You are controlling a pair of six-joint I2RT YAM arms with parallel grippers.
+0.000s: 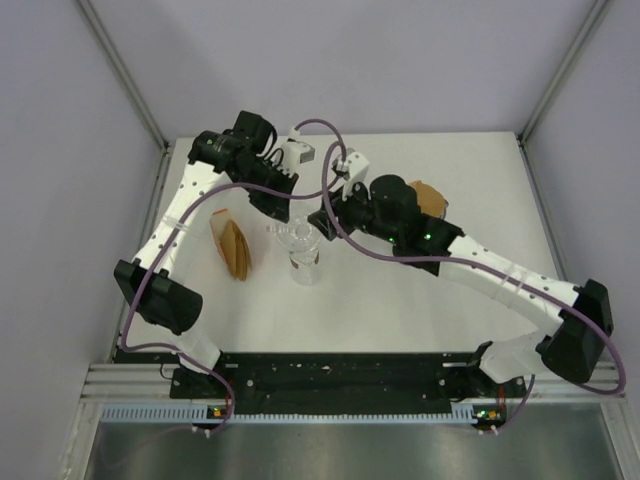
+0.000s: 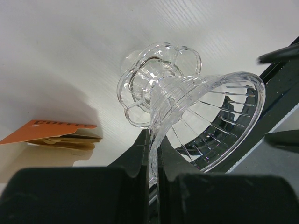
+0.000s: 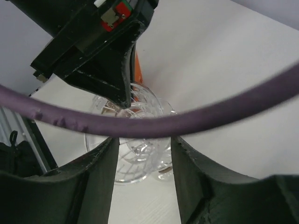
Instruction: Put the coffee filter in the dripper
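filter pack (image 2: 51, 133) lettering reads "coffe"; left tool (image 2: 153, 154) pinches dripper (image 2: 205, 116) rim.

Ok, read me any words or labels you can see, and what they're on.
"COFFE", last letters blurred: on the orange flap of the filter pack.
Nothing readable on the glass dripper or in the other views.

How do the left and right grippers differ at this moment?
The left gripper is shut on the rim of the clear dripper; the right gripper is open, with nothing seen between its fingers. The left gripper touches the dripper, while the right gripper appears to hang just short of it. Both are black and point toward the dripper.
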